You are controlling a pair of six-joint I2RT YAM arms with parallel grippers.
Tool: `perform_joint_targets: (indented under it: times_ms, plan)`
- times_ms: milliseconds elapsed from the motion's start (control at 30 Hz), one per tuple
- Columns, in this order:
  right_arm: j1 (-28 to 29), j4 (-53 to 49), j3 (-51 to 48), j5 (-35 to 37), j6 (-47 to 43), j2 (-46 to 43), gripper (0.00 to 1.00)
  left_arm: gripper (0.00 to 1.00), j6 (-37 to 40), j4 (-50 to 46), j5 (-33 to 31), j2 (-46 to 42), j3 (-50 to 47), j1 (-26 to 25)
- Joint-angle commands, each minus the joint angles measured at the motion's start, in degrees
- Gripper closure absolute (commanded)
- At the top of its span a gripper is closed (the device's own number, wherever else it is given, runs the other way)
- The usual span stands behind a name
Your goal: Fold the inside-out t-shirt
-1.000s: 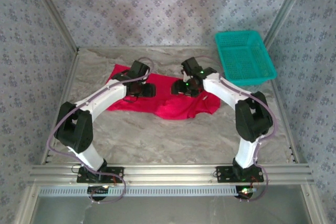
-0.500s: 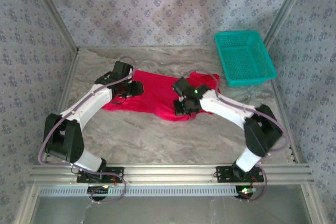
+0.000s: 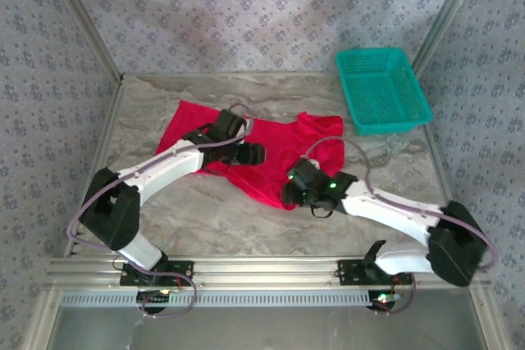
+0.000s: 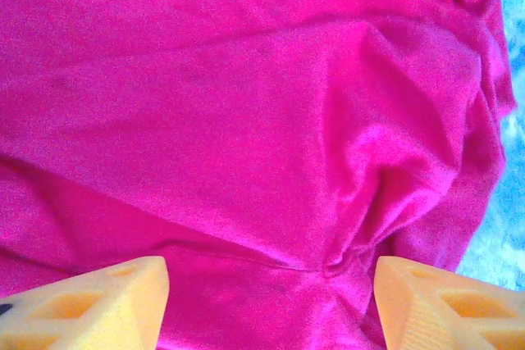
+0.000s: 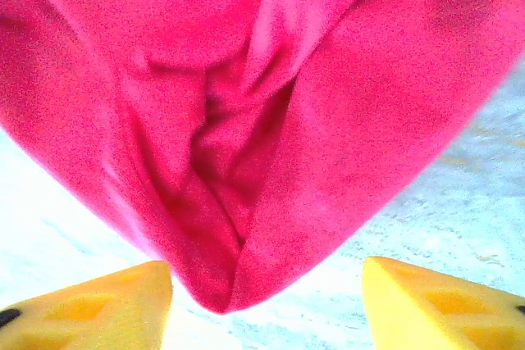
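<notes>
Noting the layout, left to right. Your left gripper (image 3: 248, 153) hangs over the middle of the t-shirt (image 3: 279, 138). In the left wrist view its 2 fingers (image 4: 98, 293) are spread wide with nothing clamped between them. Red cloth lies under the gap, and a seam (image 4: 238, 253) runs toward a small pucker.

The t-shirt lies rumpled on the table (image 3: 246, 231), stretching from the far left to right of centre, with 1 pointed corner (image 3: 285, 201) reaching nearest you. Your right gripper (image 3: 294, 190) sits at that corner. In the right wrist view its fingers (image 5: 90, 305) stand apart too, with the corner's tip (image 5: 220, 299) between them but not pinched. The teal basket (image 3: 384, 52) stands far right, close beside the cloth.

Handling, judged: light, limp, no stiffness, not fragile. It will drape and bunch, and drag on the table rather than slide as 1 sheet. A thin pinch may catch only 1 layer, so take hold on doubled edges: the seam under the left gripper, the folded corner at the right. Grip both at once and lift together, or the slack middle will likely fold on itself.
</notes>
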Motion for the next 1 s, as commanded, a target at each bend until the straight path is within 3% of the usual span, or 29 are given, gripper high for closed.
perform_joint_targets:
  times_ms: [0,100,300,433,633,700,733,800,833,967]
  plan:
    - [-7.37,-2.99,-3.07,0.77,3.99,-4.96,0.5,0.31,5.87,2.03,2.9,2.41,2.54,-3.54]
    - [-12.47,-1.5,-4.84,-1.81,3.11,-8.11,0.62,0.3,8.51,0.18,3.49,7.09,6.06,-5.21]
    - [-17.61,-1.12,-3.23,-5.7,-0.96,-7.42,0.61,0.3,10.32,-3.61,2.83,16.45,12.69,-7.34]
    - [-18.58,0.97,-2.52,-7.25,-1.88,-5.25,0.6,0.45,11.58,-6.33,3.18,21.36,14.51,-7.83]
    - [-18.09,6.2,0.67,-10.37,-2.24,3.89,0.57,0.74,12.17,-7.28,2.41,21.97,13.79,-8.06]
    - [-17.12,7.78,2.17,-10.73,-2.15,8.61,0.55,0.95,12.49,-8.08,1.8,21.32,14.23,-7.96]
    - [-16.67,8.56,3.07,-10.83,-2.03,11.17,0.54,1.0,12.38,-8.55,1.08,20.65,14.4,-7.89]
    - [-16.18,10.23,4.61,-11.75,-1.8,15.65,0.55,1.0,11.78,-8.87,0.48,18.82,14.6,-7.44]
    - [-15.85,10.76,5.36,-11.75,-1.52,17.76,0.59,1.0,10.96,-8.9,0.25,17.48,14.56,-7.02]
    - [-15.62,10.37,5.53,-9.89,-1.19,19.82,1.0,1.0,6.55,-6.4,0.14,9.74,12.28,-3.9]
